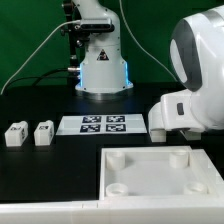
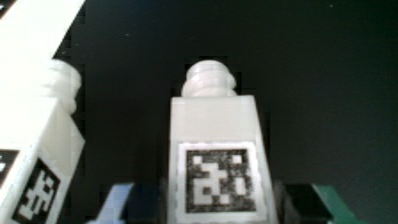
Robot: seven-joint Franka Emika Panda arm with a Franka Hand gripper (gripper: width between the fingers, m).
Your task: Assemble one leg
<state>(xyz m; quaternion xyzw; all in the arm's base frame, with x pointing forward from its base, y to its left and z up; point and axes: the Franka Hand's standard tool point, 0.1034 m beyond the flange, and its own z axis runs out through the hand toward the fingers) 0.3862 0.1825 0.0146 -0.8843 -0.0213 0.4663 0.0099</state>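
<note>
In the wrist view a white leg (image 2: 217, 140) with a round peg on its end and a black-and-white tag on its face lies between my fingers. My gripper (image 2: 217, 203) is closed on the leg. A second leg (image 2: 45, 130) lies right beside it. In the exterior view two more legs (image 1: 15, 134) (image 1: 43, 133) stand on the black table at the exterior view's left. The white arm (image 1: 192, 90) hides the legs under it there.
The large white panel with round corner sockets (image 1: 160, 172) lies at the front. The marker board (image 1: 103, 124) lies mid-table. The robot base (image 1: 100, 72) stands behind it, with cables at the back.
</note>
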